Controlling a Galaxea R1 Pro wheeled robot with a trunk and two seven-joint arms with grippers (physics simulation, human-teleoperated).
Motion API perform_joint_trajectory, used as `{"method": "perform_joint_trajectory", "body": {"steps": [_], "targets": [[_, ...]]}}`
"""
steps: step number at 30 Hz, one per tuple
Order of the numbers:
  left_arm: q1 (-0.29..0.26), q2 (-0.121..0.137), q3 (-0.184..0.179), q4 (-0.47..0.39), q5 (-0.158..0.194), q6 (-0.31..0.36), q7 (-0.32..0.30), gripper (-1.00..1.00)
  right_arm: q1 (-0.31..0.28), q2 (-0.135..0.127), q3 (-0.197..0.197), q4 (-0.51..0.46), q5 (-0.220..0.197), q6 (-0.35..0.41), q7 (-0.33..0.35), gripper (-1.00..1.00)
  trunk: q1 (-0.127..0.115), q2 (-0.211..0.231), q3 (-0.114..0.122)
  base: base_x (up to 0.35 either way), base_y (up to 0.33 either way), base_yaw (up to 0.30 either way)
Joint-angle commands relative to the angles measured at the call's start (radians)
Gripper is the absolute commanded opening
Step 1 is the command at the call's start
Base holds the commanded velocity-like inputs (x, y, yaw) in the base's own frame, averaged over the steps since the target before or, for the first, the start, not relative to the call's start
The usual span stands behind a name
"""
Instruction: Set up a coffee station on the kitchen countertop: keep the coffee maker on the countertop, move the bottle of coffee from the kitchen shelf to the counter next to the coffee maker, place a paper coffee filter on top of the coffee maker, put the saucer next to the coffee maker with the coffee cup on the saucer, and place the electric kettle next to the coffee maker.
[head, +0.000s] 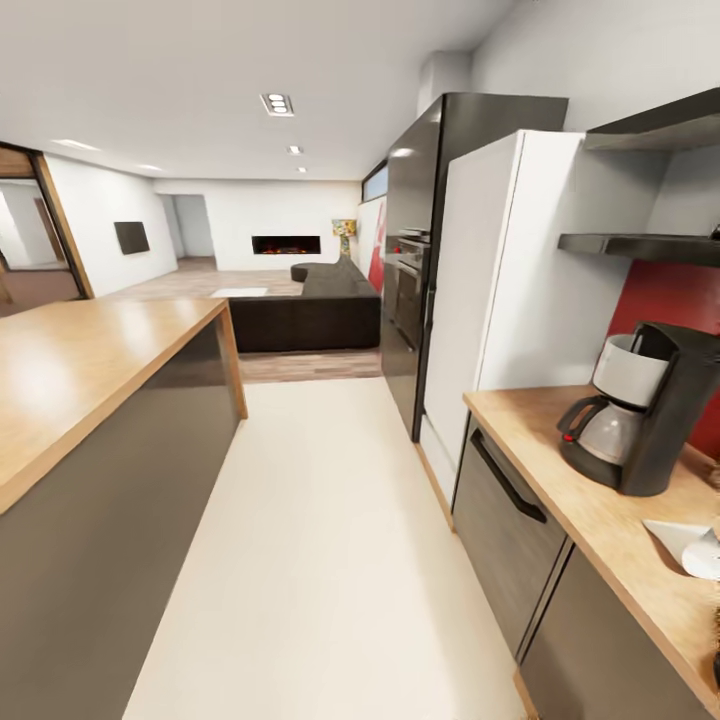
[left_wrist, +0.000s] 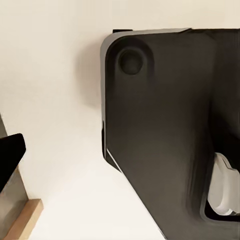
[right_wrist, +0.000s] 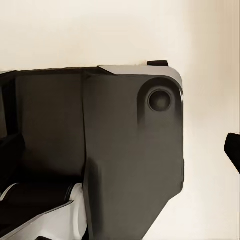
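- Jaw state on both arms cannot be told; each wrist view looks down over the robot's dark base (left_wrist: 165, 125) to pale floor (head: 330, 560).
- Coffee maker (head: 640, 405) stands upright on the wooden countertop (head: 560, 470), against the red backsplash, as the task requires.
- White object (head: 695, 545), possibly a paper filter, lies near it.
- Wall shelves (head: 640, 245) hang above, contents unclear.

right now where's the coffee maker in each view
Head view: the coffee maker stands on the wooden countertop at right, against the red wall, below the dark shelf.
Left wrist view: not in it; the robot's dark base over pale floor.
Right wrist view: not in it; same base and floor.
Shared landmark: the pale floor.
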Motion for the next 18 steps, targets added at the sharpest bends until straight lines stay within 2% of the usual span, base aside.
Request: {"method": "perform_joint_trajectory", "body": {"steps": [1, 8, 18], "targets": [[0.0, 0.001, 0.0, -0.001, 0.001, -0.003, -0.001, 1.0, 0.0, 0.0, 0.0, -0.002, -0.005, 0.004, 0.001, 1.0, 0.001, -0.002, -0.002, 0.0, 0.322, -0.267], [0.0, 0.001, -0.002, -0.001, 0.001, -0.007, -0.001, 1.0, 0.0, 0.0, 0.0, -0.002, -0.005, 0.003, 0.001, 1.0, 0.001, -0.002, -0.002, 0.075, 0.317, -0.267], [0.0, 0.0, -0.003, -0.001, 0.001, -0.008, -0.001, 1.0, 0.0, 0.0, 0.0, -0.002, -0.005, 0.003, 0.001, 1.0, 0.001, -0.002, -0.002, 0.214, 0.268, -0.267]]}}
